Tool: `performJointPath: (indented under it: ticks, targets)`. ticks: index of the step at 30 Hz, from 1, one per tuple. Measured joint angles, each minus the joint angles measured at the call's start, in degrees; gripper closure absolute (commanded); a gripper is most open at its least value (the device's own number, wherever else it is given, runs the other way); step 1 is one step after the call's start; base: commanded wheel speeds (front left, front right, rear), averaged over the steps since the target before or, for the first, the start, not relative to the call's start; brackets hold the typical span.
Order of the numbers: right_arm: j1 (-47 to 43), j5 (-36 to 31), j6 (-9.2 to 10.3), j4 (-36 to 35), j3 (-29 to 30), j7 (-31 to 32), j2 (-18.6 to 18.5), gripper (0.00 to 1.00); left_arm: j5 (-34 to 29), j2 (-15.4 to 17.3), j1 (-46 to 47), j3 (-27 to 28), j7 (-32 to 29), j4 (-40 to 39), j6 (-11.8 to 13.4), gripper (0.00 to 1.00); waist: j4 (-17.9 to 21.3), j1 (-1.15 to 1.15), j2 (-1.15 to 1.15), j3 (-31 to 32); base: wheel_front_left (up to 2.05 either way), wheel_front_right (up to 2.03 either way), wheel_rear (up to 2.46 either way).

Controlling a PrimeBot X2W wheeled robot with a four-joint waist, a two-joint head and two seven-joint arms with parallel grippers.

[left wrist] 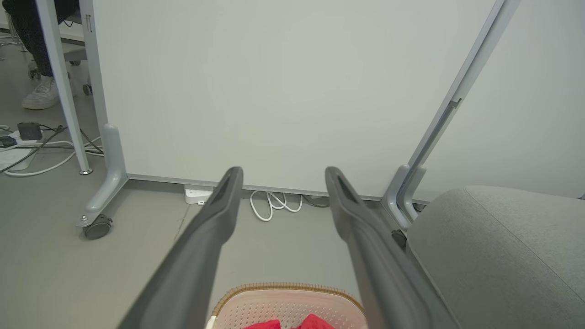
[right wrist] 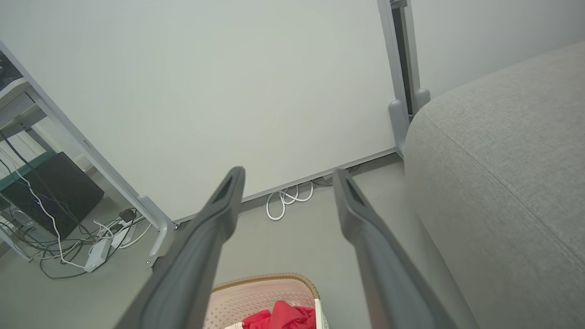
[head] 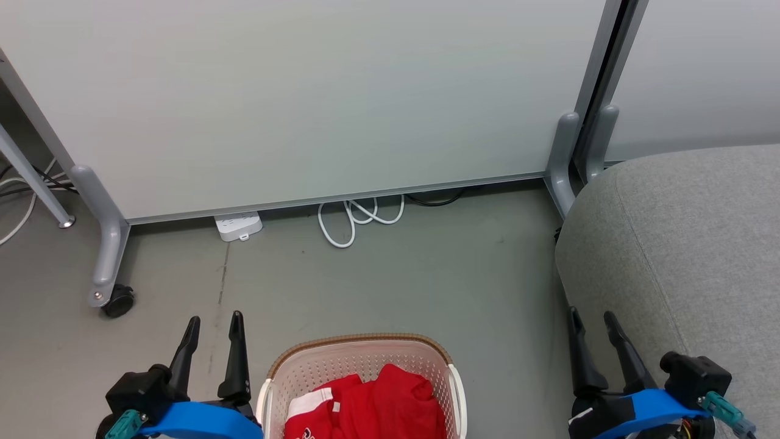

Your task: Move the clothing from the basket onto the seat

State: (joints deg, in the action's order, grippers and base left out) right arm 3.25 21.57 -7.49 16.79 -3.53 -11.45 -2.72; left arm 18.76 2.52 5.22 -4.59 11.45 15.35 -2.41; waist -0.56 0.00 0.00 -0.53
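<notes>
Red clothing (head: 372, 402) with white trim lies bunched in the cream basket (head: 304, 366) with a brown rim, on the floor at the bottom centre of the head view. The basket (left wrist: 283, 297) and clothing (left wrist: 311, 322) also peek in at the bottom of the left wrist view, and the basket (right wrist: 256, 294) and clothing (right wrist: 281, 315) in the right wrist view. The grey seat (head: 688, 244) fills the right side. My left gripper (head: 214, 323) is open, left of the basket. To the basket's right, my right gripper (head: 592, 320) is open beside the seat's edge. Both hold nothing.
A pale partition panel (head: 304, 91) on grey wheeled feet (head: 109, 274) stands ahead. A white power strip (head: 239, 225) and looped white cable (head: 356, 216) lie at its base. A person's shoe (left wrist: 41, 93) shows behind the panel at far left.
</notes>
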Motion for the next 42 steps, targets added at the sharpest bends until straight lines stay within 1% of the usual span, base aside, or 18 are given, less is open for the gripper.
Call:
performJointPath:
  ticks: [17, 29, 34, 42]
  targets:
    - [0.0, -7.7, -0.01, 1.6, -1.3, -2.0, 0.0, 0.0, -7.3, 0.1, 0.3, -1.1, 2.0, 1.3, 0.4, 0.0, -0.1, 0.0, 0.0, -0.1, 0.0, 0.0, 0.0]
    - [0.0, -12.6, -0.01, 2.5, -1.9, -3.3, 0.0, 0.0, -11.3, 0.2, 0.3, -1.8, 3.3, 2.0, 0.7, 0.0, -0.2, 0.0, 0.0, -0.3, 0.0, 0.0, 0.0]
    - [0.0, -13.8, -0.01, 2.8, -2.1, -3.5, -0.1, 0.0, -12.4, 0.2, 0.3, -2.1, 3.5, 2.2, 0.8, 0.0, -0.3, 0.0, 0.0, -0.4, 0.0, 0.0, 0.0]
    - [0.0, -13.8, -0.01, 3.1, -2.2, -3.5, -0.1, 0.0, -12.3, 0.2, 0.3, -2.0, 3.5, 2.5, 0.8, 0.0, -0.3, 0.0, 0.0, -0.4, 0.0, 0.0, 0.0]
